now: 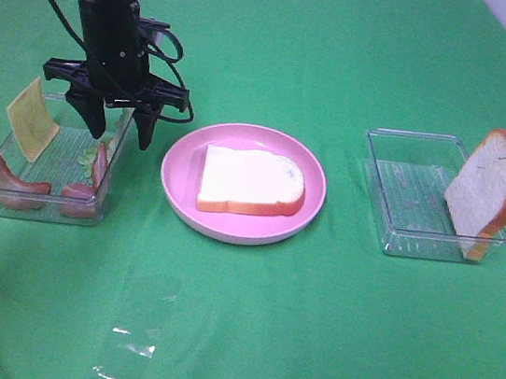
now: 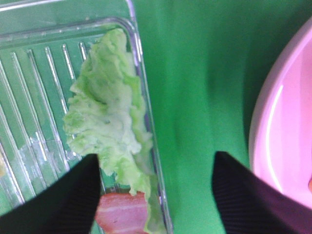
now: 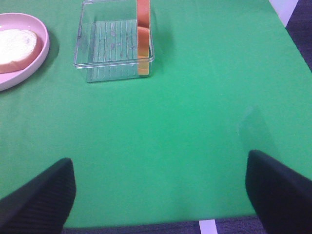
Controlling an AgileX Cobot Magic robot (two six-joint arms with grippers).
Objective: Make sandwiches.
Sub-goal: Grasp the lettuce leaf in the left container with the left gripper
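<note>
L arm hangs near-vertical over left tray (image 1: 43, 207). Left claw (image 1: 121, 133) is released wide, tips down, one finger over the tray, the other over the desk (image 1: 309, 329) btwn tray & plate (image 1: 179, 179). Under it is the lettuce (image 2: 107, 112): pale green, crinkly, long axis along the clear ribbed tray's plate-side wall. Bread slice (image 1: 249, 181) lies flat on the round pink plate, long axis across. 2nd slice (image 1: 484, 189) leans upright in right tray (image 1: 404, 187). Right claw (image 3: 158, 163) released, empty.
</note>
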